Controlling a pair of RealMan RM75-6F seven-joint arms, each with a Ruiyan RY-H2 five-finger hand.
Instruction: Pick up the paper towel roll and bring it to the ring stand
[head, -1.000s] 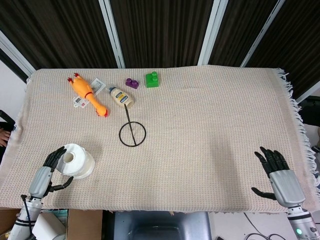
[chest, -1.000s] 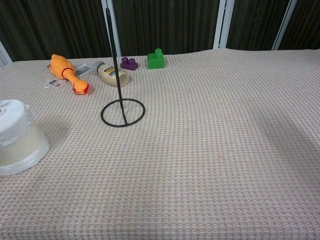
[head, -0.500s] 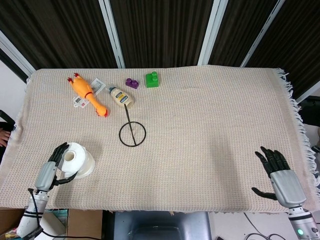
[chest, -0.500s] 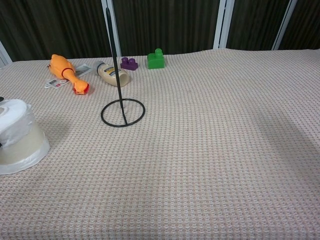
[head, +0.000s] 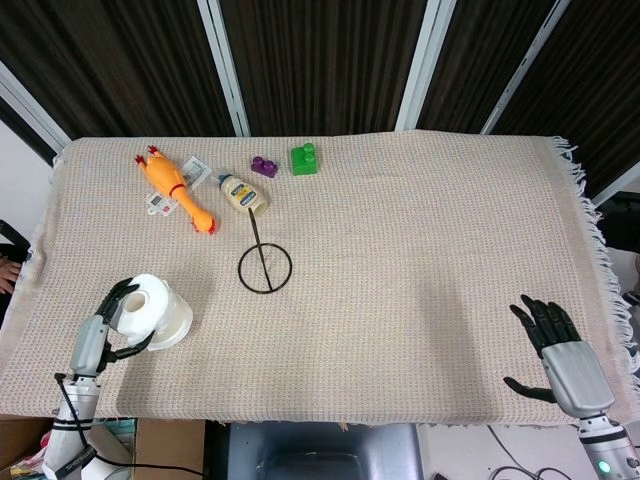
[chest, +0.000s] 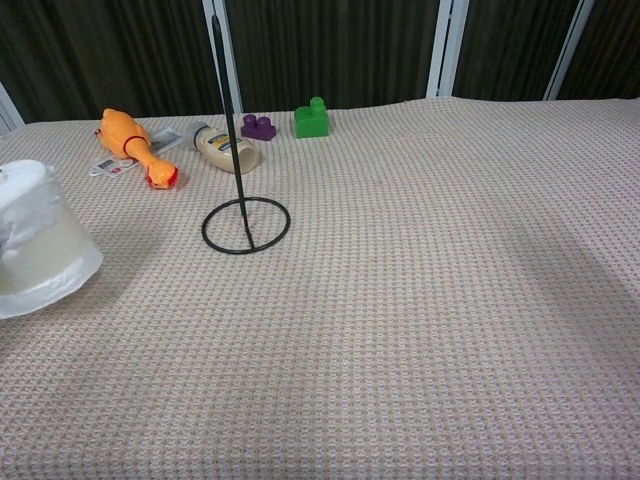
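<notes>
The white paper towel roll (head: 160, 310) is at the front left of the cloth, tilted; in the chest view the roll (chest: 40, 240) looks raised off the cloth. My left hand (head: 105, 328) grips its left side, fingers around the far side and thumb on the near side. That hand does not show in the chest view. The black ring stand (head: 264, 268) stands to the roll's right and further back, its thin rod upright over the ring base (chest: 246, 225). My right hand (head: 558, 350) hovers open at the front right, holding nothing.
Along the back left lie an orange rubber chicken (head: 175, 188), a mayonnaise bottle (head: 242, 193), a purple block (head: 264, 166) and a green block (head: 304, 159). The cloth's fringed edge (head: 590, 230) runs down the right side.
My left hand has wrapped around the roll, which has tipped and risen, shifting slightly right. The right hand has stayed put.
</notes>
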